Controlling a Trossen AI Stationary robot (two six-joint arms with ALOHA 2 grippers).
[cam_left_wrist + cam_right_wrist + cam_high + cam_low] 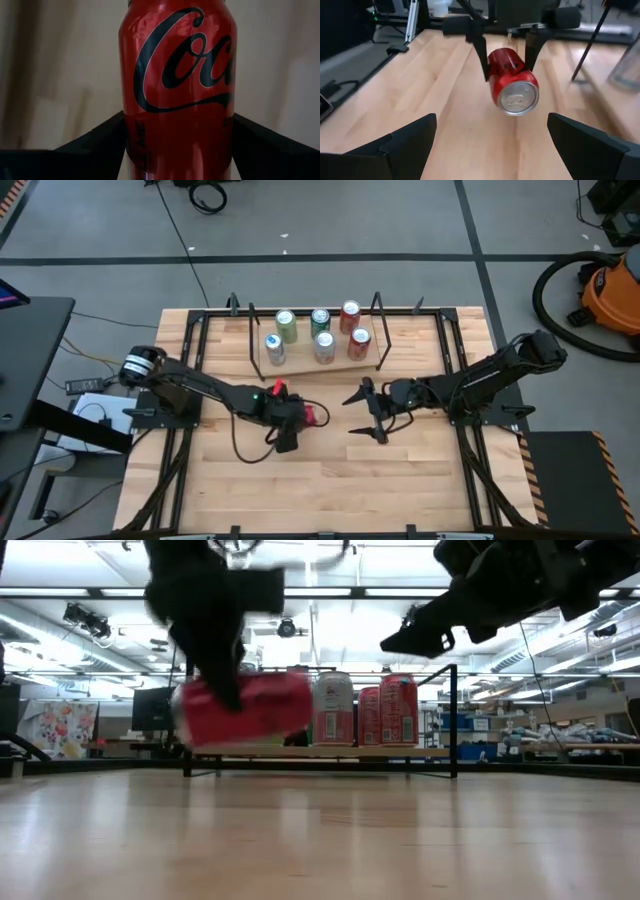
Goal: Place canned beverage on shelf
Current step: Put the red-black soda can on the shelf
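A red cola can [177, 90] lies on its side between the fingers of my left gripper [303, 418], which is shut on it above the middle of the table. The low view shows the can [245, 710] clear of the tabletop. The wooden shelf [300, 367] stands at the table's far side, with several upright cans [322, 330] on its plank. My right gripper [363, 412] hovers open just right of the red can, its fingers pointing at the can's round end [519, 97] and touching nothing. My left gripper pinches the can's curved side wall [496, 62] between its two fingers [481, 55], on the half away from my right gripper. The fingers slant down from above and lie across the can. The can hangs roughly level on its side, lifted clear of the table.
Black rod uprights [380, 330] stand at the shelf's ends. Black rails [460, 360] run along the table's left and right sides. Bare wood [330, 480] spreads toward the near edge. A black desk [30, 360] and an orange vacuum [605, 290] stand off the table.
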